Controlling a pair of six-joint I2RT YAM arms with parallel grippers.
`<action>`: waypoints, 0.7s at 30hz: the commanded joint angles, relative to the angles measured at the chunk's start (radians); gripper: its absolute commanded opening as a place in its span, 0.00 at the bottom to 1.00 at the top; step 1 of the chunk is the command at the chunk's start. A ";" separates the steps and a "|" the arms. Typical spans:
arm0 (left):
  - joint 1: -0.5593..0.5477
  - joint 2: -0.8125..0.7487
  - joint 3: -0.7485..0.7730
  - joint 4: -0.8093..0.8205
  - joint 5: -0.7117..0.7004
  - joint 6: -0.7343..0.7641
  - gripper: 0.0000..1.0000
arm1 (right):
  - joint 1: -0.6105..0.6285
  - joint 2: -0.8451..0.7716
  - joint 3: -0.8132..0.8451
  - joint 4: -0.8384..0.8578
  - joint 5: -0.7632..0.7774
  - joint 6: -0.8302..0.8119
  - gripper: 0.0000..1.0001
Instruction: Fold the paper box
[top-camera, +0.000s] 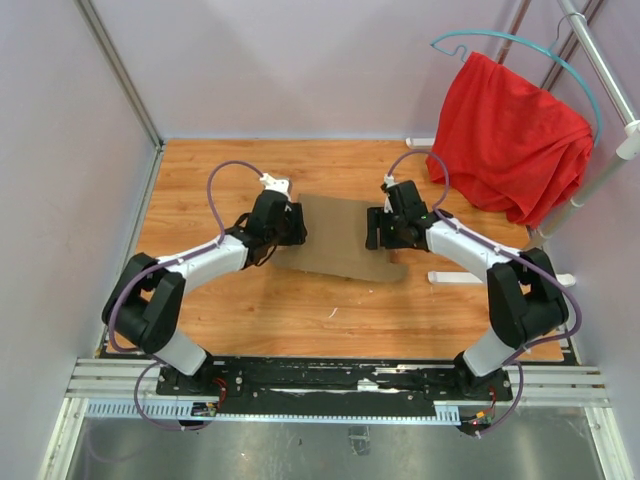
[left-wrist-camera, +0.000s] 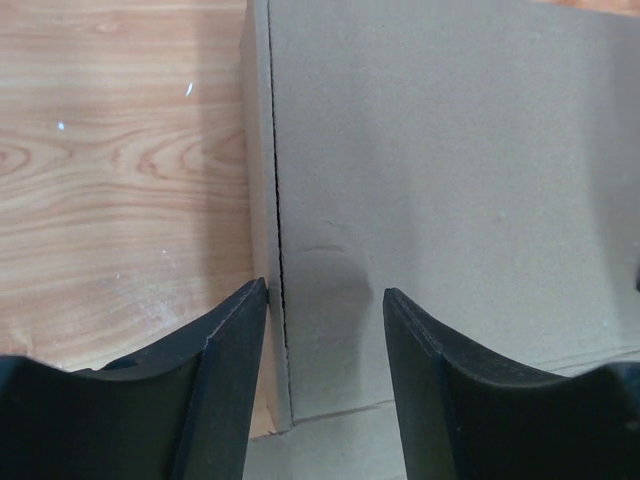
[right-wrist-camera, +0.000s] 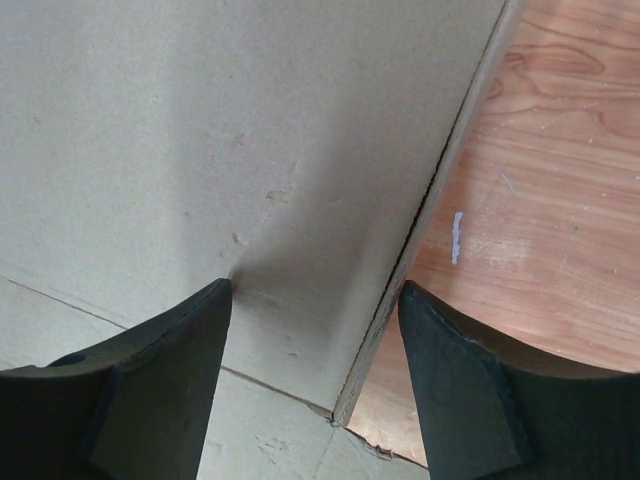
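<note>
The paper box (top-camera: 338, 240) lies flat on the wooden table (top-camera: 300, 310) between my two arms, plain brown, with its lid down and its front flap sticking out. My left gripper (top-camera: 292, 222) is at its left edge, open. In the left wrist view the fingers straddle that edge: one fingertip (left-wrist-camera: 255, 295) is over the narrow outer strip, the other over the box (left-wrist-camera: 440, 150). My right gripper (top-camera: 374, 228) is at the right edge, also open. Its wrist view shows the edge of the box (right-wrist-camera: 200, 130) running between the fingertips (right-wrist-camera: 408, 295). Nothing is clamped in either gripper (left-wrist-camera: 325, 295) (right-wrist-camera: 315, 290).
A red cloth (top-camera: 510, 140) hangs on a teal hanger (top-camera: 520, 42) from a metal rack at the back right. The rack's white foot (top-camera: 455, 277) lies on the table by my right arm. Pale walls close in the table on the left and at the back.
</note>
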 joint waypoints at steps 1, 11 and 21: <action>0.001 -0.095 0.030 -0.002 -0.026 0.051 0.56 | -0.019 -0.040 0.046 -0.046 0.060 -0.014 0.71; 0.019 -0.477 -0.221 -0.012 -0.060 0.001 0.71 | -0.017 -0.349 -0.077 -0.178 0.053 -0.023 0.85; 0.019 -0.591 -0.464 0.185 0.000 -0.007 0.72 | 0.057 -0.501 -0.352 -0.071 0.001 0.017 0.99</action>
